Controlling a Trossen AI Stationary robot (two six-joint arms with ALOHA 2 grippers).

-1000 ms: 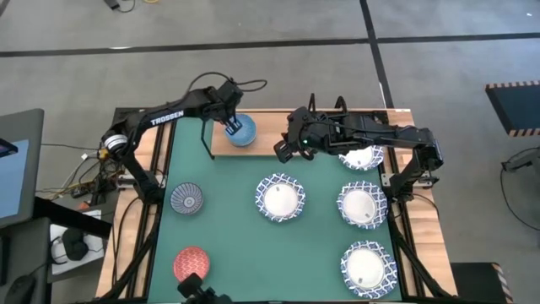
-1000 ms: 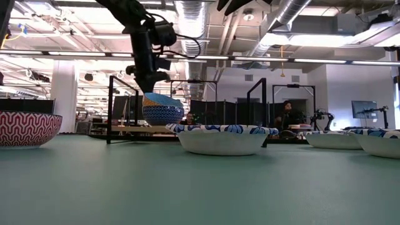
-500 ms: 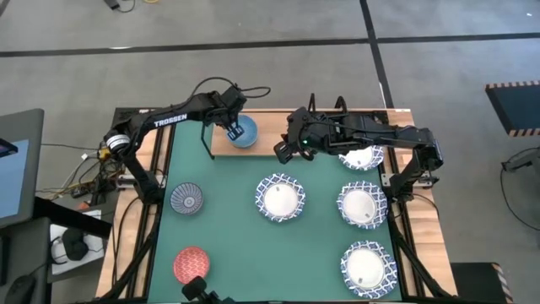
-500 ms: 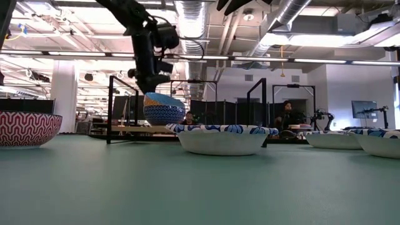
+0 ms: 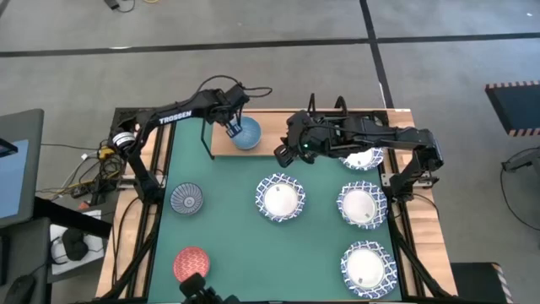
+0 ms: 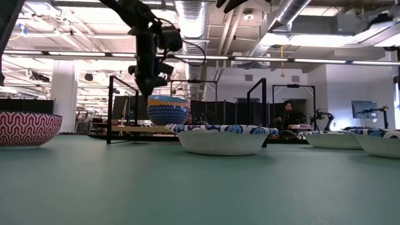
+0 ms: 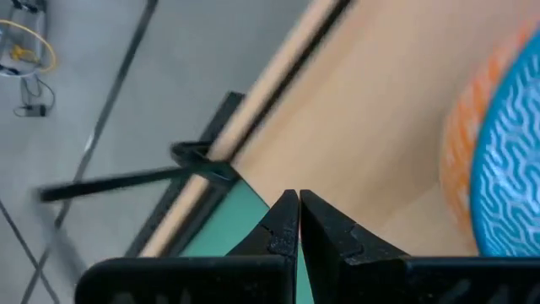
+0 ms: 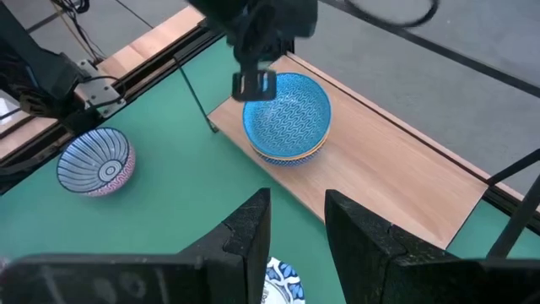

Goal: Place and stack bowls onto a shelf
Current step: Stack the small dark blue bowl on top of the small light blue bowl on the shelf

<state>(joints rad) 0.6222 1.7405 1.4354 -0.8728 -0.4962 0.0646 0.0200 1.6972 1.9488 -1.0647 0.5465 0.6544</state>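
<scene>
Here, line by line:

Shelf: the shelf (image 5: pixel 278 135) stands along the far edge of the green mat (image 5: pixel 228 245); its light-wood plank shows bare to the right of the stacked bowls, with black wire frames at its ends.

Stacked bowls: the blue bowl (image 5: pixel 245 132) sits nested in an orange-yellow bowl (image 8: pixel 314 149), whose rim peeks out beneath it in the right wrist view; both rest on the left part of the shelf.

Left gripper: the left gripper (image 5: pixel 230 128) is at the left rim of the blue bowl, above the shelf; its fingers (image 7: pixel 285 221) are pressed together with nothing between them in its own wrist view, where the bowl lies off to one side, apart from the fingertips.

Right gripper: the right gripper (image 5: pixel 283 150) hovers over the mat just in front of the shelf's middle; its fingers (image 8: pixel 253 219) stand parted with nothing between them.

Grey bowl: the grey-blue patterned bowl (image 5: pixel 186 199) rests on the mat's left side, well apart from the shelf.

Red bowl: the red bowl (image 5: pixel 191 263) sits near the mat's front left corner.

White bowls: four white bowls (image 5: pixel 280 198) with blue-patterned rims lie on the mat, one at centre and three in a column at the right; the farthest of these is partly under the right arm.

Background: a person (image 6: pixel 286 115) shows far off in the low view.
</scene>
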